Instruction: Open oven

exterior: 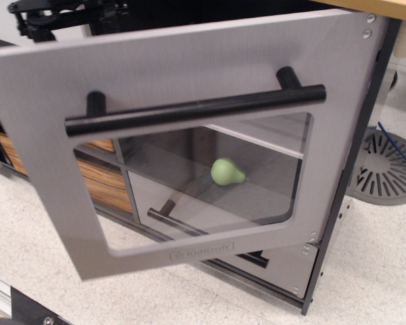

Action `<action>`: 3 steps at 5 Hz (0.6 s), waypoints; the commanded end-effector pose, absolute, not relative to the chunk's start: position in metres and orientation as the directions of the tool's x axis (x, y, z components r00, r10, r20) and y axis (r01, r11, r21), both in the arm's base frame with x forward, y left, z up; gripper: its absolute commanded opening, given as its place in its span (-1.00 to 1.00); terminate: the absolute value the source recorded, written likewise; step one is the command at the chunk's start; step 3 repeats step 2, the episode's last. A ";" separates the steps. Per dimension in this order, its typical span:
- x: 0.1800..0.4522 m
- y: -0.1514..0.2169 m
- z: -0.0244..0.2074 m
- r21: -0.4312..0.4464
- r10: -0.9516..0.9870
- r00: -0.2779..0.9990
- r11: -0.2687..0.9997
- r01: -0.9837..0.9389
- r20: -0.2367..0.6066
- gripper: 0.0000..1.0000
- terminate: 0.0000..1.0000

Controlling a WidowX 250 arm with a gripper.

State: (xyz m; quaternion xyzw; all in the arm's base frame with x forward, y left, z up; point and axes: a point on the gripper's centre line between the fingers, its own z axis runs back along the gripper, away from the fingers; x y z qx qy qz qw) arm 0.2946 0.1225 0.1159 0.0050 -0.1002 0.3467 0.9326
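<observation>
We're looking at an oven [189, 74] door with a matt silver-grey face showing a fine brushed grain, more like laminate than real metal. Its bar handle [189, 110] is smooth black with a soft satin sheen. The window [210, 183] is clear glossy plastic. Behind it, a green pear [227, 172] looks smooth and slightly shiny. Wood-grain drawers [105, 179] look streaky, and the floor [47, 250] is speckled and matt.
</observation>
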 end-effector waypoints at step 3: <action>0.266 0.022 0.116 -0.138 0.612 0.761 0.790 -0.597 0.213 1.00 1.00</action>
